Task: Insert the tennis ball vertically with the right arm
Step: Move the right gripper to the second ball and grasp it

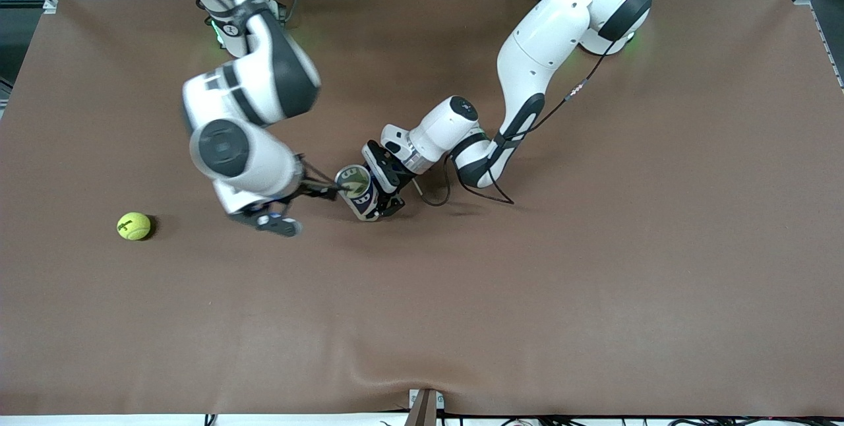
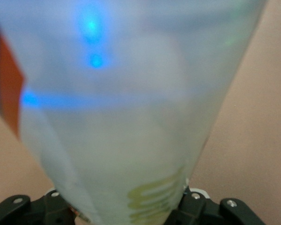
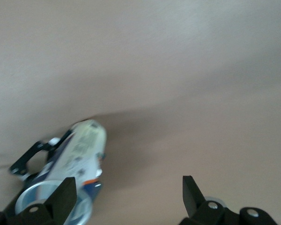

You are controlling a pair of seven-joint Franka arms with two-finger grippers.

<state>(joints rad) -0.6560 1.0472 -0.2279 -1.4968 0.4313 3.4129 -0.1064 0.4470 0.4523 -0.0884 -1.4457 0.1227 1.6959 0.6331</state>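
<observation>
Tennis ball (image 1: 134, 226) lies alone on the brown table cloth (image 1: 527, 294), toward the right arm's end, well apart from both grippers. Left gripper (image 1: 381, 190) is clamped on the upright ball can (image 1: 357, 190), its open mouth facing up; this grip likely steadies the can so a ball can drop in from above. Left wrist view is filled by the can's pale wall (image 2: 131, 117) between the dark fingers (image 2: 201, 208). Right gripper (image 1: 328, 192) sits just beside the can's mouth, jaws spread wide and holding nothing; in the right wrist view its fingertips (image 3: 68, 192) frame bare cloth, with the can (image 3: 72, 159) at one side. Judgement: the loose ball is not yet picked up, so the right arm's next job is to reach toward it.
</observation>
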